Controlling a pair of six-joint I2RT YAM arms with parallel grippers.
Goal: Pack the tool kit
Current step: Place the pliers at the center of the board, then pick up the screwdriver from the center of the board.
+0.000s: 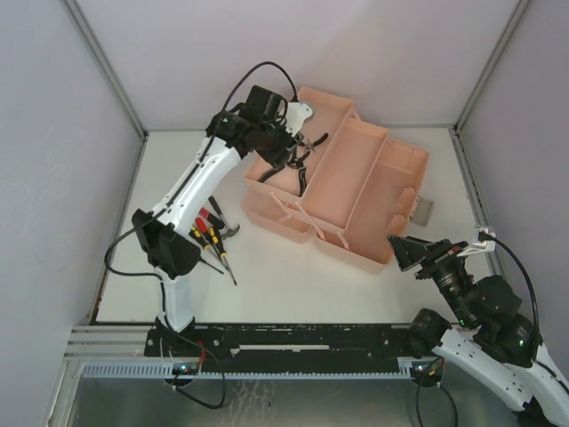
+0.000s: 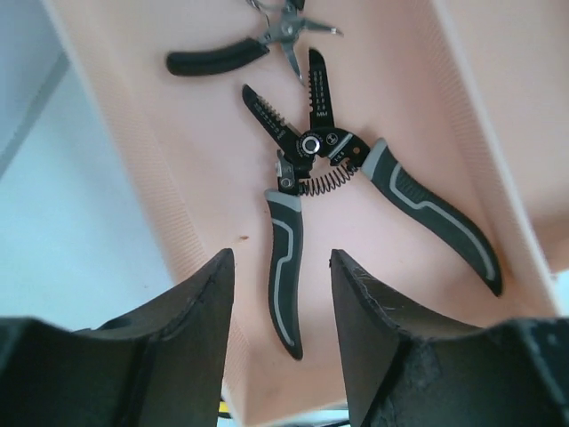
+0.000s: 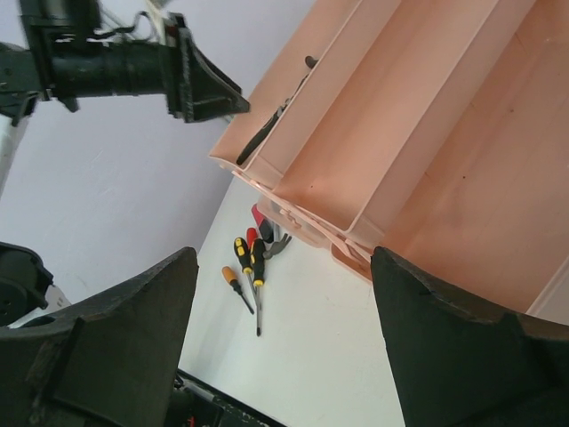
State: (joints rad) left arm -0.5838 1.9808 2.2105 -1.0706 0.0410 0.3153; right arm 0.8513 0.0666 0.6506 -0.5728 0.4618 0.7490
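The salmon-pink toolbox (image 1: 373, 191) stands open at mid table, its trays fanned out. My left gripper (image 1: 289, 158) hangs open over the far left tray (image 2: 178, 151). In that tray lie black-and-grey spring pliers (image 2: 311, 147) and smaller black-handled pliers (image 2: 258, 44). One pliers handle lies well below the gap between my left fingers (image 2: 200, 302), untouched. Yellow-black and red screwdrivers (image 1: 213, 242) and a small hammer (image 1: 233, 233) lie on the table left of the box. My right gripper (image 1: 407, 253) is open and empty near the box's front right corner.
In the right wrist view the toolbox (image 3: 462, 116) fills the upper right, and the screwdrivers (image 3: 249, 262) and hammer (image 3: 280, 245) lie on the white table beyond. The left arm's link (image 1: 169, 245) stands close beside the screwdrivers. Grey walls enclose the table.
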